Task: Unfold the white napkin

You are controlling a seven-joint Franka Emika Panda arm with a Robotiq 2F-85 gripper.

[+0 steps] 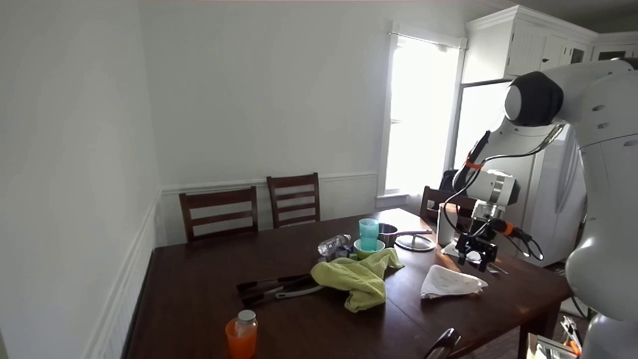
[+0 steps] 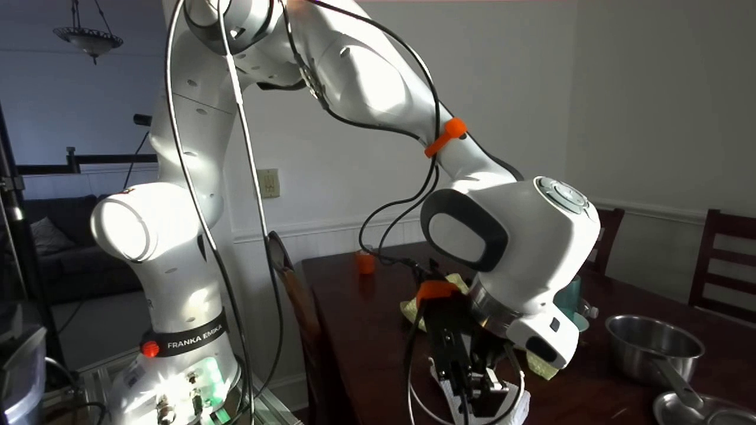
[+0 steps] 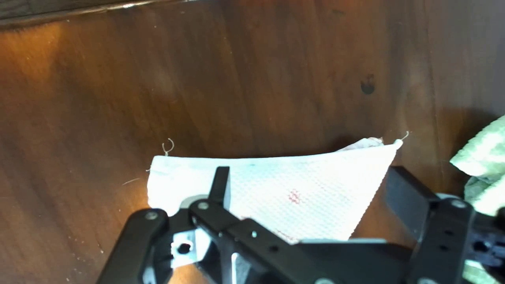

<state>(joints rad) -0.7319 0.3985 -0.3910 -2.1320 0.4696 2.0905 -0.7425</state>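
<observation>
— Hanging above the table (image 1: 199, 269), the gripper (image 3: 309, 181) has its 2 fingers (image 3: 219, 183) spread wide apart.

— What lies under it?

— 1 white napkin (image 3: 292, 177), resting on the table just below the gripper; in the wrist view it shows between the 2 fingers. It looks folded, a layer peeking out along 1 long edge, with at least 2 reddish marks on it.

— And around the gripper?

— In an exterior view, off to 1 side of it: 1 yellow-green cloth (image 1: 354, 279), bunched up, with at least 3 utensils (image 1: 299, 292) reaching its edge on the side away from the gripper. Also to that side: at least 1 teal tumbler (image 1: 369, 234) standing in 1 green bowl (image 1: 373, 253), 1 clear bottle (image 1: 334, 244), 1 saucepan (image 1: 387, 239), 1 pan lid (image 1: 416, 243). Farthest from the gripper: 1 orange cup (image 1: 241, 345) and 1 silver-capped jar (image 1: 245, 324), overlapping in view.
</observation>
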